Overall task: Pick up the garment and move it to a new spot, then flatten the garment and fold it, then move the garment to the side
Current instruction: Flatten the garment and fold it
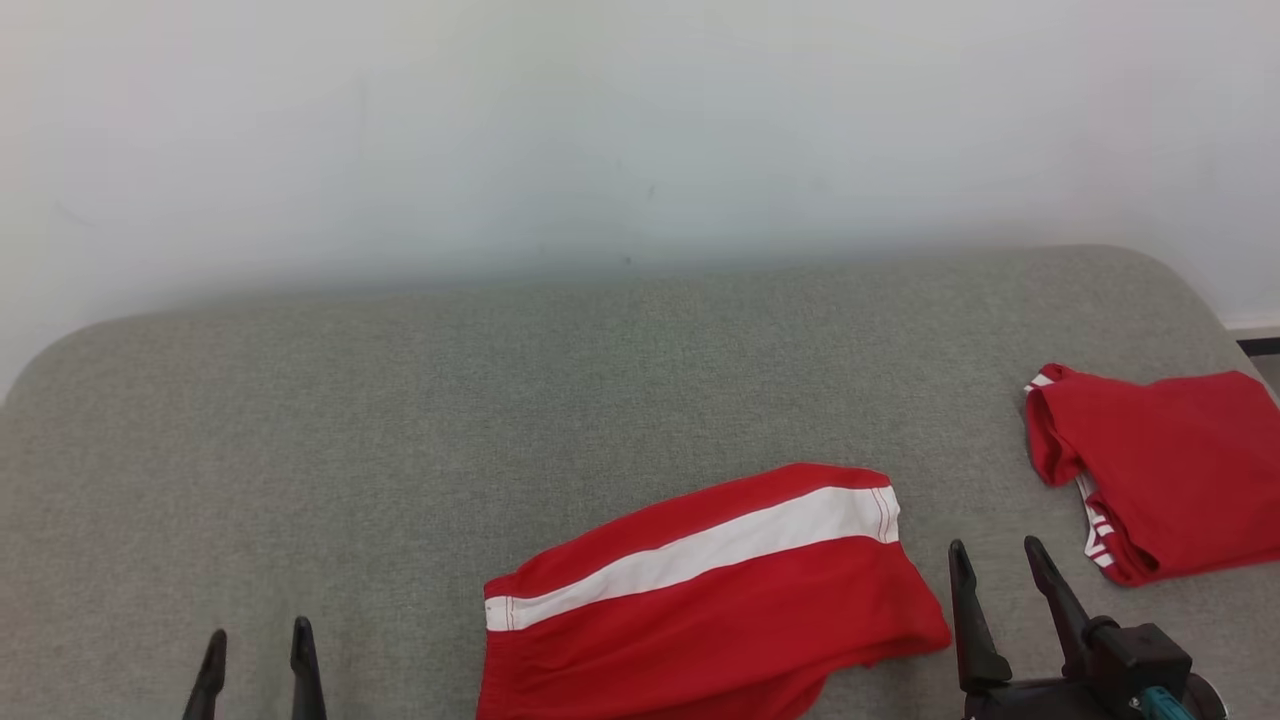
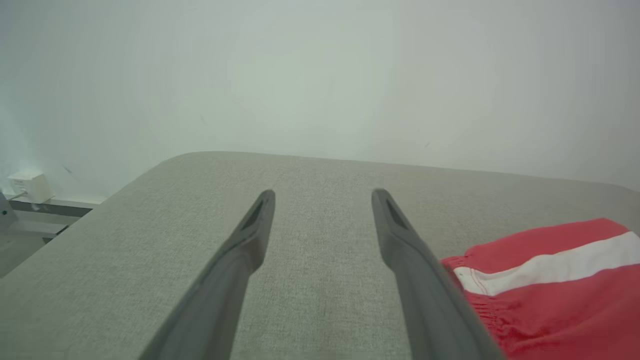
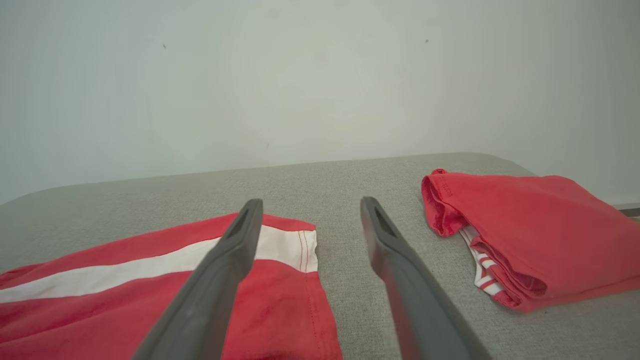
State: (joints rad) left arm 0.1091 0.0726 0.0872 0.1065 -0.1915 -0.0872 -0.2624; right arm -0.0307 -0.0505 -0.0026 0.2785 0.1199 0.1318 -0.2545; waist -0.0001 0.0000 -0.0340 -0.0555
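Note:
The garment [image 1: 720,610] is red with a broad white stripe and lies spread on the grey padded surface [image 1: 450,400] at the near middle, its near part cut off by the view's bottom edge. My left gripper [image 1: 259,628] is open over bare surface, well to the garment's left. In the left wrist view the left gripper [image 2: 324,192] holds nothing, and the garment [image 2: 550,320] lies just right of its right finger. My right gripper [image 1: 994,543] is open just off the garment's right edge. In the right wrist view the right gripper [image 3: 311,200] is empty, its left finger over the garment [image 3: 75,325].
A second red garment [image 1: 1170,470], folded with white striped trim showing, lies at the surface's right edge [image 3: 540,225]. A pale wall [image 1: 640,130] rises behind the surface. The left wrist view shows a white box [image 2: 30,185] low on the wall beyond the surface's left corner.

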